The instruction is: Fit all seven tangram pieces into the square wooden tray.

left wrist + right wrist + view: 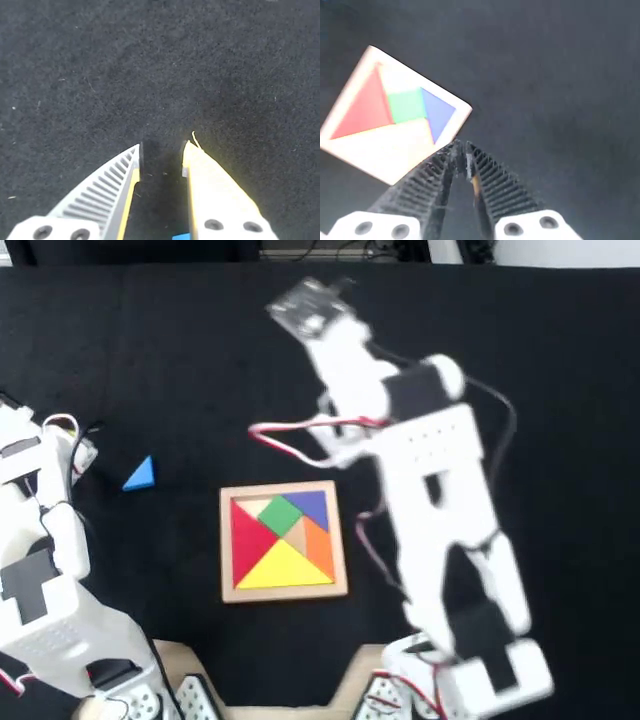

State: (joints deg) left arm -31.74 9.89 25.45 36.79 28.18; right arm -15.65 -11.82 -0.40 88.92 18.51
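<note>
The square wooden tray [228,545] lies mid-table holding several pieces: red, yellow, green, orange and blue-violet, with a small bare wood patch at their middle. A loose blue triangle [140,475] lies on the black cloth to the tray's left. My left gripper [85,453] sits just left of that triangle; its fingers [162,147] are open over bare cloth, with a sliver of blue [181,236] showing at their base. My right arm stretches beyond the tray's far side, its gripper [308,308] raised. That gripper [462,146] is shut on nothing, its tips seen beside the tray's [462,114] blue corner.
Black cloth covers the table. Red and white cables [290,435] hang from the right arm just beyond the tray's far edge. Both arm bases and a light board [340,690] sit along the near edge.
</note>
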